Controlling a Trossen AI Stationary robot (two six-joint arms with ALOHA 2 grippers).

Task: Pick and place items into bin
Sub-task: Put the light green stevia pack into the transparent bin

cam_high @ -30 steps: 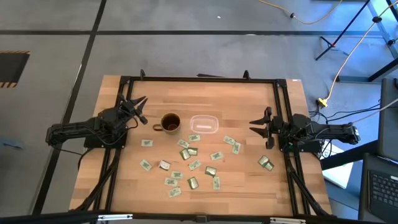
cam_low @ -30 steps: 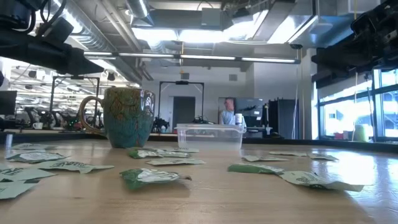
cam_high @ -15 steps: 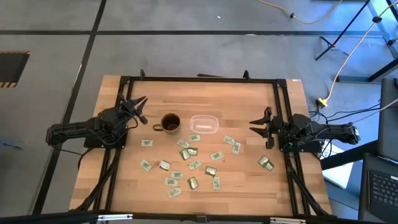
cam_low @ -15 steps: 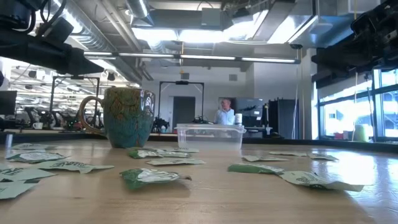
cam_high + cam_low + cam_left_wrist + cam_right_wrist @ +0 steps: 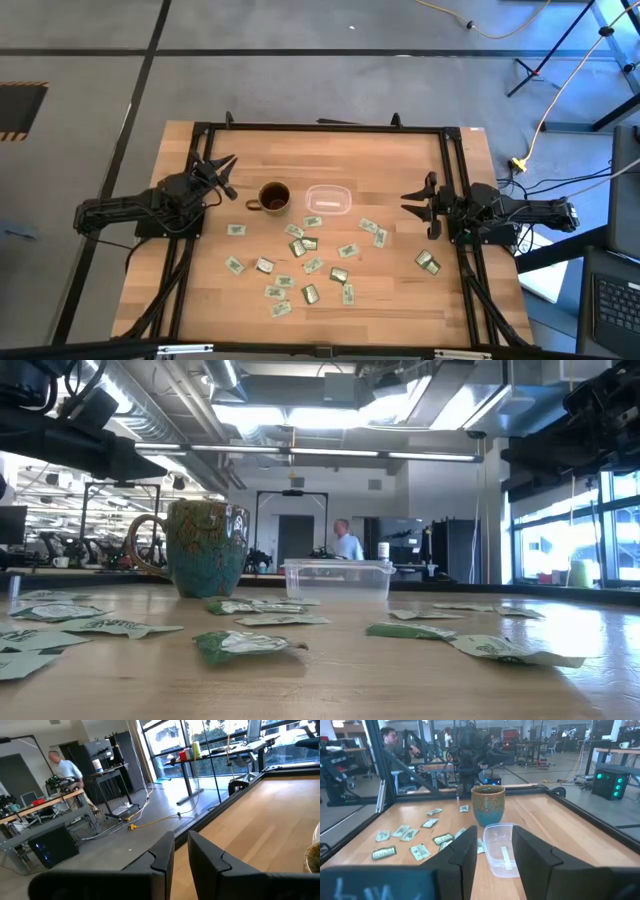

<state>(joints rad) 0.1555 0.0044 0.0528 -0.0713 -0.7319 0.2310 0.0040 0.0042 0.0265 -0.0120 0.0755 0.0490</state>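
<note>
Nothing on the table has moved in the last second: left gripper (image 5: pixel 222 172) and right gripper (image 5: pixel 420 206) wait released at the table's sides, packets (image 5: pixel 312 264) still scattered, bin (image 5: pixel 328 199) holding one at most.

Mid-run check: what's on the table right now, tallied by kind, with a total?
Packets: about 19, scattered loose on the wood
Mug: 1
Clear bin: 1
Total: about 21

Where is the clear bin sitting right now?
In the high view, the clear bin sits near the table's middle, just right of the brown mug, with the scattered packets spread on its near side.
</note>
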